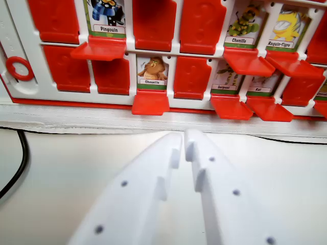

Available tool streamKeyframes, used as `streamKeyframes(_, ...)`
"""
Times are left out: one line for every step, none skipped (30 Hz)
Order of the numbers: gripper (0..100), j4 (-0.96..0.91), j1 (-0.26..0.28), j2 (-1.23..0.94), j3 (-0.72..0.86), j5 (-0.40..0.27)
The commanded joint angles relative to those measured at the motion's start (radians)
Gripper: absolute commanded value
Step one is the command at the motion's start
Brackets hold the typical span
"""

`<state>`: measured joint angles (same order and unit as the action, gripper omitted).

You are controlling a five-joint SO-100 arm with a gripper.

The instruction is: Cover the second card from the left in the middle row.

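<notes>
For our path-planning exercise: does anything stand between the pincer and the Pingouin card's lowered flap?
Nothing loose does. The pincer hovers over the table before the board. Between it and the Pingouin flap lies only the front row, with closed covers there; the lowered Chouette flap juts out just left of the pincer tips in the wrist view, roughly on the way.

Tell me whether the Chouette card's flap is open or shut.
Open. The Chouette card shows its owl picture and label, and its red flap lies folded down in front, unlike the shut red flap beside it.
</notes>
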<state>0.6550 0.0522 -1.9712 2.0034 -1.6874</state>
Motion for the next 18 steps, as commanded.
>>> streamKeyframes(0, -0.063, 0.031, 0.051, -0.137, 0.0)
streamKeyframes(0, -0.067, 0.035, 0.074, -0.149, 0.002)
streamKeyframes(0, -0.075, 0.041, 0.094, -0.163, 0.002)
streamKeyframes(0, -0.075, 0.049, 0.115, -0.178, 0.003)
streamKeyframes(0, -0.075, 0.055, 0.137, -0.196, 0.005)
streamKeyframes(0, -0.077, 0.061, 0.158, -0.213, 0.005)
streamKeyframes(0, -0.077, 0.066, 0.178, -0.227, 0.008)
streamKeyframes(0, -0.081, 0.072, 0.199, -0.239, 0.011)
streamKeyframes(0, -0.087, 0.077, 0.219, -0.25, 0.012)
streamKeyframes(0, -0.1, 0.083, 0.238, -0.259, 0.012)
streamKeyframes(0, -0.103, 0.087, 0.256, -0.272, 0.012)
streamKeyframes(0, -0.104, 0.092, 0.275, -0.282, 0.014)
streamKeyframes(0, -0.104, 0.095, 0.291, -0.295, 0.014)
streamKeyframes(0, -0.104, 0.098, 0.31, -0.307, 0.015)
streamKeyframes(0, -0.104, 0.101, 0.328, -0.318, 0.015)
streamKeyframes(0, -0.106, 0.103, 0.345, -0.328, 0.015)
streamKeyframes(0, -0.106, 0.103, 0.36, -0.339, 0.015)
streamKeyframes(0, -0.106, 0.103, 0.374, -0.348, 0.015)
